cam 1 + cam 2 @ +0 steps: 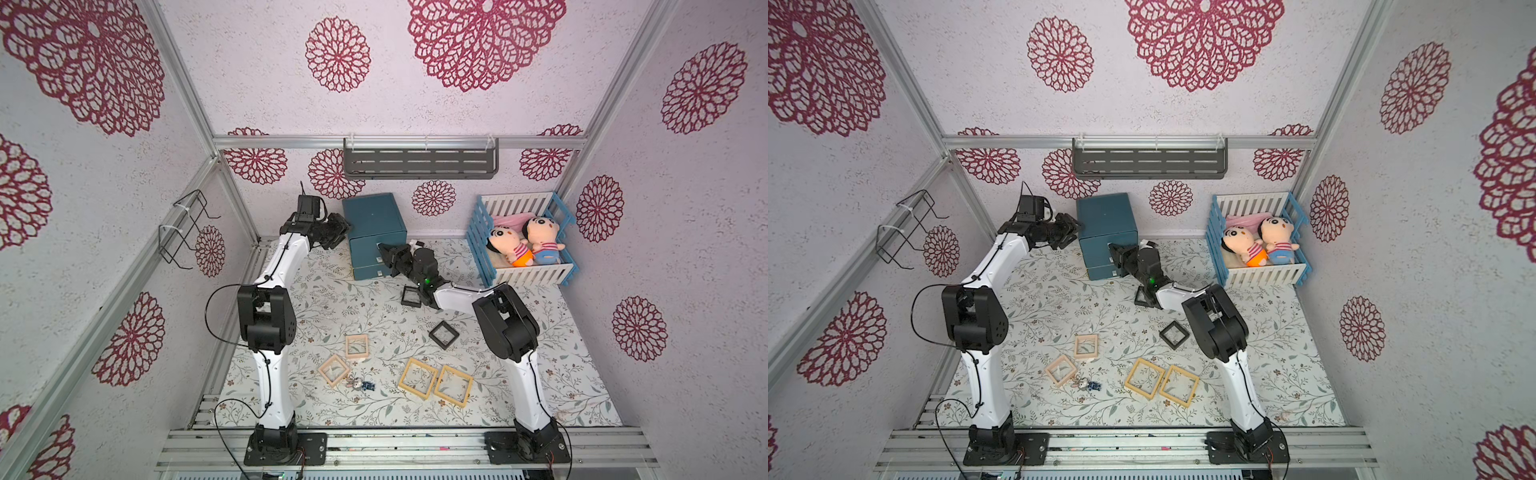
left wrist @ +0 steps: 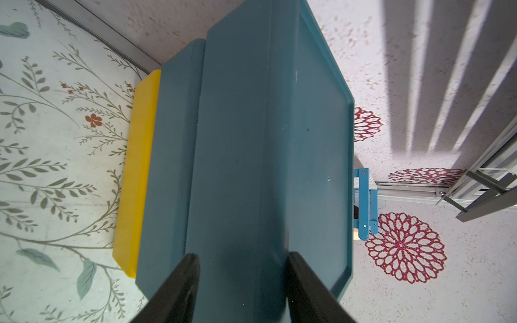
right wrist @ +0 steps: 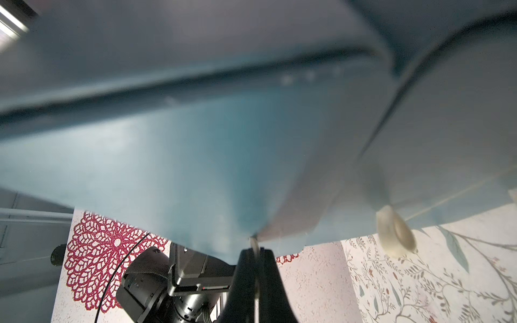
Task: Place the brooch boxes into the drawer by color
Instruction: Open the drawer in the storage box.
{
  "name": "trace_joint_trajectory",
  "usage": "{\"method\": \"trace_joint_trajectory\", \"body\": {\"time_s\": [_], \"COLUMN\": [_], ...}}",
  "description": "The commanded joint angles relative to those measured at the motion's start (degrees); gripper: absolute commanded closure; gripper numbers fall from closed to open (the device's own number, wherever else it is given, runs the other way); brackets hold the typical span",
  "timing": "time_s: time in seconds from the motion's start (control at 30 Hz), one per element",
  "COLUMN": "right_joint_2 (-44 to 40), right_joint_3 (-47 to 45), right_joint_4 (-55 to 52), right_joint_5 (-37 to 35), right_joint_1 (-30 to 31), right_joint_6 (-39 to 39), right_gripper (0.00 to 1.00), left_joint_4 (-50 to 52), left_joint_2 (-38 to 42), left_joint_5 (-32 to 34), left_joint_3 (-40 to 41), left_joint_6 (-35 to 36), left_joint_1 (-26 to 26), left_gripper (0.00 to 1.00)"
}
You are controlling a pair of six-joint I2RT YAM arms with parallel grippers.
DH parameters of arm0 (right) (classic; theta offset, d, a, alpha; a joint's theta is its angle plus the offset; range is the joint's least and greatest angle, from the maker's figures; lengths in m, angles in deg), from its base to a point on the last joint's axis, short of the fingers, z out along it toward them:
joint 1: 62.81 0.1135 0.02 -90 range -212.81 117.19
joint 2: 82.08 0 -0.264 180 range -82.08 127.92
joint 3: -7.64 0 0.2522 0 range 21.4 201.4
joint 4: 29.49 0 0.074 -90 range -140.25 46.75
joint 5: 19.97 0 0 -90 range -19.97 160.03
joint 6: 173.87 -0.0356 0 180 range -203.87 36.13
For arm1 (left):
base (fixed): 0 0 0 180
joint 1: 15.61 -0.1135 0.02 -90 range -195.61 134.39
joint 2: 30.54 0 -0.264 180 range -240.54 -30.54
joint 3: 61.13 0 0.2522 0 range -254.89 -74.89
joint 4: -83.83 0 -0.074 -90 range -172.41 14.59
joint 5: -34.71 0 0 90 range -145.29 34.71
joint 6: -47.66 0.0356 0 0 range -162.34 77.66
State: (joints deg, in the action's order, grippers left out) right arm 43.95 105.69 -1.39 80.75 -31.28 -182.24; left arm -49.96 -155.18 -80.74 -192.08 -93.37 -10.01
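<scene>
Step in hand: opening a drawer. No box is stowed yet.

All six brooch boxes lie flat on the table [image 1: 332, 299]. Two pink boxes [image 1: 357, 346] sit left of centre. Two yellow boxes [image 1: 418, 378] lie side by side toward the near edge. One black box [image 1: 444, 334] is in the middle. The second black box [image 1: 410, 296] lies partly under the right forearm, near the chest's front.

The chest of drawers [image 1: 374, 216] stands at the far edge, left of centre, with its front facing the near edge.

Right gripper [image 3: 255, 251]: the jaws are closed on a thin pale drawer pull [image 3: 254, 242], seen edge-on in the right wrist view. A second pull [image 3: 394, 235] hangs free on the front beside it. In both top views the jaws sit high on the front, so the gripped pull is judged to belong to the top drawer.

Left gripper [image 2: 242, 257]: the fingers [image 2: 179, 285] stand apart with the chest's upper left edge between them. Whether they press on it cannot be told.

Relation that matters: the drawer's slide axis runs from the far edge straight toward the near edge. The right forearm comes in slantwise from the near right corner. Judgement: the draw should follow the drawer's axis, not the forearm's line, or the thin pull may slip out. The left arm is placed to steady the chest against sliding. The right arm is nearer both black boxes.
</scene>
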Motion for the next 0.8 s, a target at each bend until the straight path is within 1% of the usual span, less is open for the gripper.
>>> {"method": "trace_joint_trajectory", "body": {"time_s": [0.0, 0.5, 0.63, 0.77], "right_joint_2": [-5.1, -18.9, -20.9, -22.0], "right_joint_3": [-3.1, -19.8, -22.3, -22.7], "right_joint_4": [-0.2, -2.0, -2.6, -4.1], "right_joint_5": [-1.6, -0.3, -0.8, -0.8], "right_joint_1": [1.0, 4.2, 4.8, 5.2], "right_joint_6": [-0.6, -1.6, -1.7, -1.6], "right_gripper": [1.0, 1.0, 1.0, 1.0], "left_joint_4": [4.6, 5.1, 5.1, 5.1], "left_joint_2": [-1.0, -0.9, -1.0, -1.1], "left_joint_5": [0.5, 0.4, 0.4, 0.4], "left_joint_3": [-0.3, -0.9, -0.9, -1.1], "left_joint_6": [0.5, 0.4, 0.4, 0.3], "left_joint_1": [0.4, 0.1, 0.1, 0.0], "left_gripper": [0.45, 0.46, 0.46, 0.46]}}
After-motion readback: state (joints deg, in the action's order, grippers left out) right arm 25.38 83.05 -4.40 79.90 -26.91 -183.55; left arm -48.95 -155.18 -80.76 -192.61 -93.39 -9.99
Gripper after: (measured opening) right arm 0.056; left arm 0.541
